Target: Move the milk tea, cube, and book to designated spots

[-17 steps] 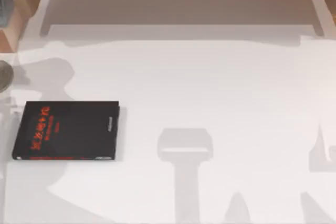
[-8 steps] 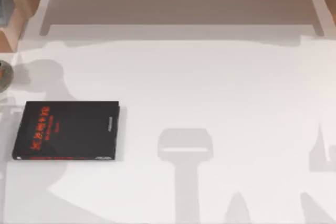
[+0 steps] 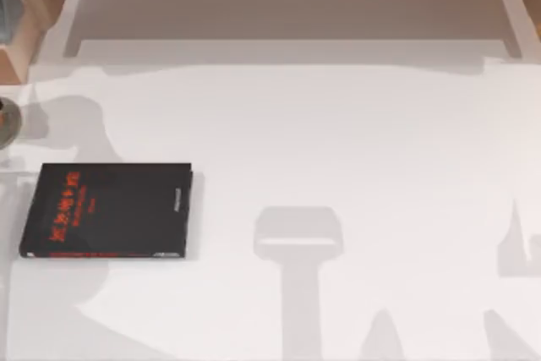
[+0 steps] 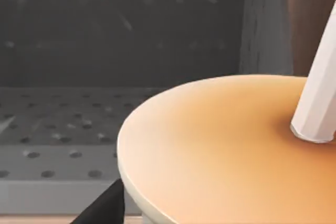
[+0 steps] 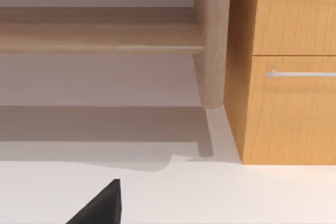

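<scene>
Surface: white table [image 3: 338, 141], black book [image 3: 108, 210] lying flat at its left.
Milk tea [image 4: 231, 150]: seen close under the left wrist camera, straw [image 4: 317, 103] upright.
Grippers: finger spread cannot be told.

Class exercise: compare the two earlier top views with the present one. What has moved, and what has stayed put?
The round object at the top view's left edge has stayed in about the same place, almost out of frame, but the shadow beside it has shifted a little. The black book and the white table are unchanged.
</scene>
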Motion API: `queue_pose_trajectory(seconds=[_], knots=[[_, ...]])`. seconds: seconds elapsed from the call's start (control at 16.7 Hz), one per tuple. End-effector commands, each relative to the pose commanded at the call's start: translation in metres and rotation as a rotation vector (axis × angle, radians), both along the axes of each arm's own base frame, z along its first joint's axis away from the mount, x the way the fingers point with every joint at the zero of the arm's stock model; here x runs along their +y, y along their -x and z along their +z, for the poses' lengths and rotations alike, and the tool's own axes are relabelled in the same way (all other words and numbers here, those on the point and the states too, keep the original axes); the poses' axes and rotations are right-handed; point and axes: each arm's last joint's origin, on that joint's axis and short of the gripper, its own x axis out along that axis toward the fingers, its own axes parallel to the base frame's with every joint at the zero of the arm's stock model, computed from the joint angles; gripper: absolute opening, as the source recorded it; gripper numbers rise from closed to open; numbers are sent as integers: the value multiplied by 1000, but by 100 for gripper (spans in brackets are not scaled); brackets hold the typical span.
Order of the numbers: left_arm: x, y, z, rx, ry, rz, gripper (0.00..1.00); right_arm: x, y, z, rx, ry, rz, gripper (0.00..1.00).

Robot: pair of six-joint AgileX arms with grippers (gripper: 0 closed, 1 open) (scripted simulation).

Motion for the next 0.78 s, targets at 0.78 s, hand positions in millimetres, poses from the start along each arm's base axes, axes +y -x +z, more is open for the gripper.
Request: queue_pose_trajectory(seconds=[0.78], knots=[[0, 28, 10, 2, 1, -4, 100, 0, 0, 0, 0, 0, 0, 100]])
